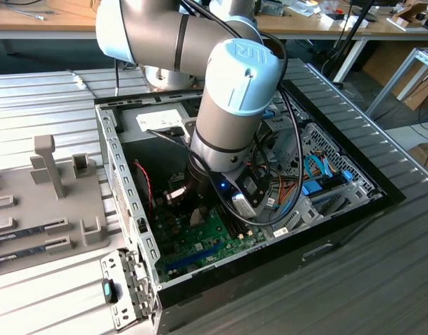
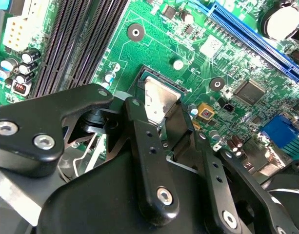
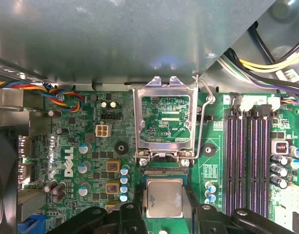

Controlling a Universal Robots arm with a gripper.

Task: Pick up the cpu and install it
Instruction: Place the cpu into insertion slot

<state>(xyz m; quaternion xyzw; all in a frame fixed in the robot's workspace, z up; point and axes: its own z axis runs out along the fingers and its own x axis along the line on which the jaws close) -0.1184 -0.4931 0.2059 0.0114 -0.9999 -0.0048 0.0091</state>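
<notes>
Reaching where, the arm [image 1: 234, 91]?

— Down into the open case [image 1: 123, 181], over the green motherboard [image 1: 207, 241], toward the exterior view's left side of the case.

And the cpu [image 3: 164, 197]?

— In the first wrist view it lies flat, silver top up, at the socket. It sits just beside the load plate [image 3: 164, 119], which stands flipped open with its lever [image 3: 203, 122] raised. The memory slots [image 3: 247, 156] run close by on one side.

What about the gripper [image 3: 164, 214]?

— It straddles the cpu, black metal on both sides of the chip. Whether it clamps the cpu or stands loose of it, I cannot tell.
</notes>
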